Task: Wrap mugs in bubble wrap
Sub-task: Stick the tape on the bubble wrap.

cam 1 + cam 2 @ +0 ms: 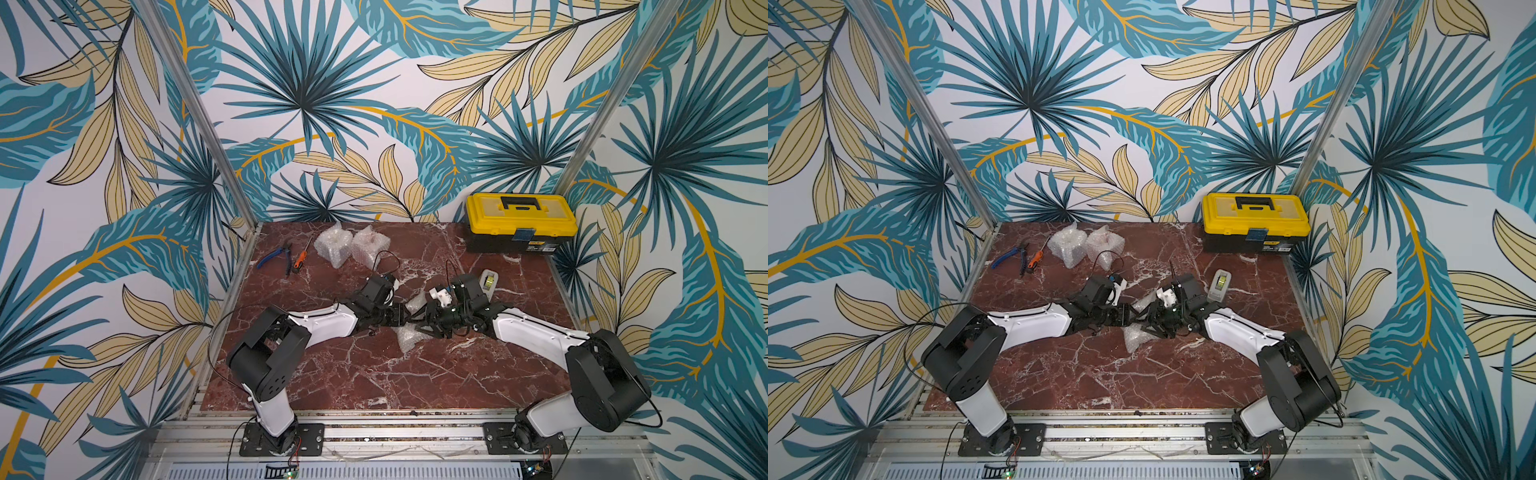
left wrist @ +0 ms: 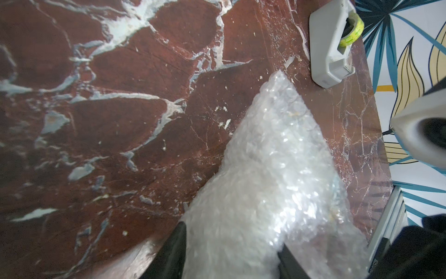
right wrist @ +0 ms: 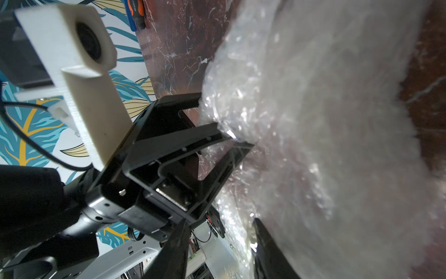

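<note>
Where bubble wrap (image 2: 277,169) bunches, left tool (image 2: 233,235) straddles it.

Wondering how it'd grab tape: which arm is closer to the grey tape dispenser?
Right. The right arm sits just beside the tape dispenser; the left arm lies farther off, across the bubble wrap.

Both top views: one stereo head, high above the table's (image 1: 374,386) near edge, tilted down twd the back wall (image 1: 332,124), far enough back to get the whole surface. Left wrist cam is v close, looking down on the wrap (image 2: 277,169) and out to the right edge by the dispenser (image 2: 330,48). Right wrist cam, even closer, faces the left gripper (image 3: 222,120) + left edge. All four share the wrap mid-table.
</note>
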Robot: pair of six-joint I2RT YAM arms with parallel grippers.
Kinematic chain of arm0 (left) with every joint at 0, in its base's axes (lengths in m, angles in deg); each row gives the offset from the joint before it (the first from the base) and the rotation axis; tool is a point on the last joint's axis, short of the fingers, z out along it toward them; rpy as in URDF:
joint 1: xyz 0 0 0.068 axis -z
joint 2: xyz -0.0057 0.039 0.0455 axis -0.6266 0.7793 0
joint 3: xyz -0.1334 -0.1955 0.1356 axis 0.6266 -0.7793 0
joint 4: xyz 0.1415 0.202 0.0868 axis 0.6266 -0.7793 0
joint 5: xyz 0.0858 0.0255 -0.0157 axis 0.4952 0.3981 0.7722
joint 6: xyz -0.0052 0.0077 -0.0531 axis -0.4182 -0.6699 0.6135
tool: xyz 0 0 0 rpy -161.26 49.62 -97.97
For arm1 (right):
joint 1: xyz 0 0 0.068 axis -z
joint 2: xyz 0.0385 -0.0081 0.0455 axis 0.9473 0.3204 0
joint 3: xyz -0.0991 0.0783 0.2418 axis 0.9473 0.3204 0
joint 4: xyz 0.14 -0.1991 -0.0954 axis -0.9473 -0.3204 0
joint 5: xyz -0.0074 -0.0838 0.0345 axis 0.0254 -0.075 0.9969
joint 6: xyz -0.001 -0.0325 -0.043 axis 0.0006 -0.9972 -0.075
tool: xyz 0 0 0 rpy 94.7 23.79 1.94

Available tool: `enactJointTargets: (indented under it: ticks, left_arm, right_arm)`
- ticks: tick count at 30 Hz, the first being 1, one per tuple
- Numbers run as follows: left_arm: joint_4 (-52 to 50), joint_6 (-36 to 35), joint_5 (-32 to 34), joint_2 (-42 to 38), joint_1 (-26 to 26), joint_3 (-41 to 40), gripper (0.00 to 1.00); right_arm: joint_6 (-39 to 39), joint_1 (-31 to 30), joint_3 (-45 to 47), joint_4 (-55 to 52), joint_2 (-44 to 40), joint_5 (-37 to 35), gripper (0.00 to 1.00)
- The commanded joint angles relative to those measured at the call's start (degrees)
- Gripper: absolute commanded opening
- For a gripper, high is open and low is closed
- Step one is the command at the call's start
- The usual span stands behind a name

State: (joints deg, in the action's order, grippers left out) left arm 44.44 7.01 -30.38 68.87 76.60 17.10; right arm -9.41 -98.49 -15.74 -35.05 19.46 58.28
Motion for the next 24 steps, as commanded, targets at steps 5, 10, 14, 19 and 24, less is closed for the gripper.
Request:
enactJointTargets:
  ticks: [5,10,14,19,24]
  left_arm:
    - [-6.7,0.9,3.4,3.7,0.2,-0.9,0.43]
    - [-6.9,1.7,3.9,3.9,0.3,-0.8,0.38]
    - [-7.1,3.0,4.9,3.8,0.3,-0.9,0.30]
    - [-7.0,3.6,5.2,3.3,0.9,-0.8,0.25]
    - [-7.1,3.5,5.2,3.3,1.3,-0.7,0.25]
  right_arm:
    - [2.6,-2.5,1.8,-8.3,-0.9,-0.7,0.46]
    - [3.8,-3.2,2.2,-8.4,-3.0,-1.2,0.46]
    - [4.5,-3.9,2.8,-8.3,-4.1,-1.6,0.46]
    - [3.5,-4.1,3.8,-12.5,-4.2,-3.7,0.46]
    - [-0.7,-4.1,2.1,-17.4,-7.4,-9.7,0.50]
